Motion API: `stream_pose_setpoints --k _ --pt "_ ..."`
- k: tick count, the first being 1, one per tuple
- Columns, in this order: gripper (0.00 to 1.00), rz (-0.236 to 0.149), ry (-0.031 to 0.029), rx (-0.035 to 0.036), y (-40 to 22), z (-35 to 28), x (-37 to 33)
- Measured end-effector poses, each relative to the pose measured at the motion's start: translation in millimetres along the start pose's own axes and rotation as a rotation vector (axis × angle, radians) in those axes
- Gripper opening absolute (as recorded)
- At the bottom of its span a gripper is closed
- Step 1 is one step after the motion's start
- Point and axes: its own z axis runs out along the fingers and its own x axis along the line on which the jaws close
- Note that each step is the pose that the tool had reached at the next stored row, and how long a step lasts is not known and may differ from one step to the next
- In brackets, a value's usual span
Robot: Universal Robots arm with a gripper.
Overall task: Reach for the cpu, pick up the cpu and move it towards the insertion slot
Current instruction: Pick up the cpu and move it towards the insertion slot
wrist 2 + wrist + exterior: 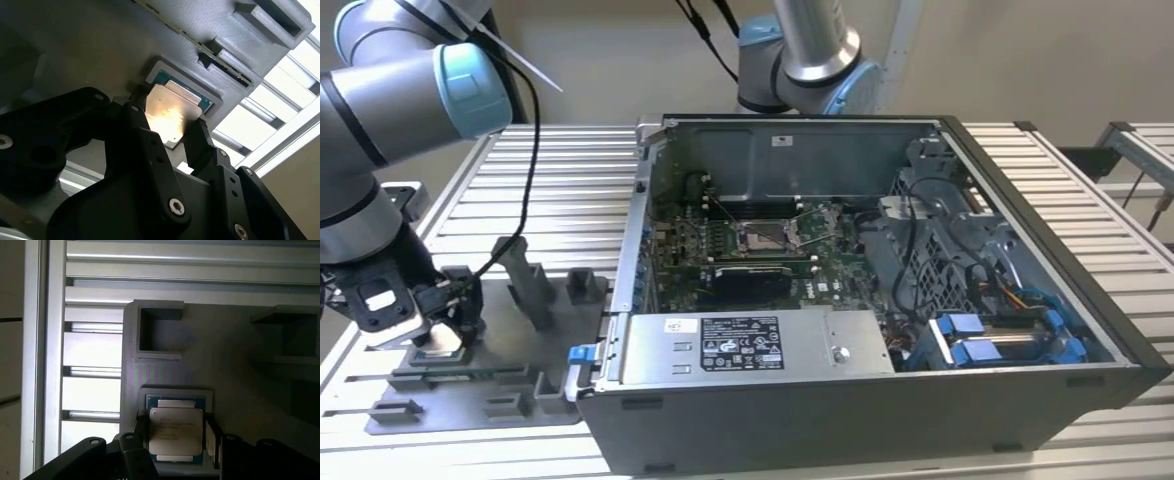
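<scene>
Cpu (172, 112) first: you have it between the gripper (170, 117), whose black fingers (197, 137) lie against two opposite edges. I read that as a pinch on the chip rather than a spread hover. In both wrist views it sits in the shallow square nest (176, 390) of the grey fixture (235, 365), so by my judgement the reach is done and the grasp is made or nearly so. The lift and the carry are not yet done.

It lies flat with its pale metal top (175, 432) facing up at the wrist. Its sides run square with the nest walls, and a rim of green shows around the lid. It is close to square, so it has no long axis to speak of, and the fingers hold it across one pair of sides.

In the exterior view, the gripper (440, 335) is low over the fixture (467, 400) at that view's left, on the slatted table (560, 180). Beside the fixture stands the open case (881, 400). Inside it, well apart from the chip, the slot (763, 237) sits on the green board (687, 260).
</scene>
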Motion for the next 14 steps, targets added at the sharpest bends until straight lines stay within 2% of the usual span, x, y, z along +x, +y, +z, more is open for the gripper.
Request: stream_pose_setpoints --k 6,14 --pt "0.0 0.0 -0.0007 -0.0004 0.1 -0.5 -0.1" --pt "0.0 0.0 0.0001 0.0 0.6 -12.9 0.1"
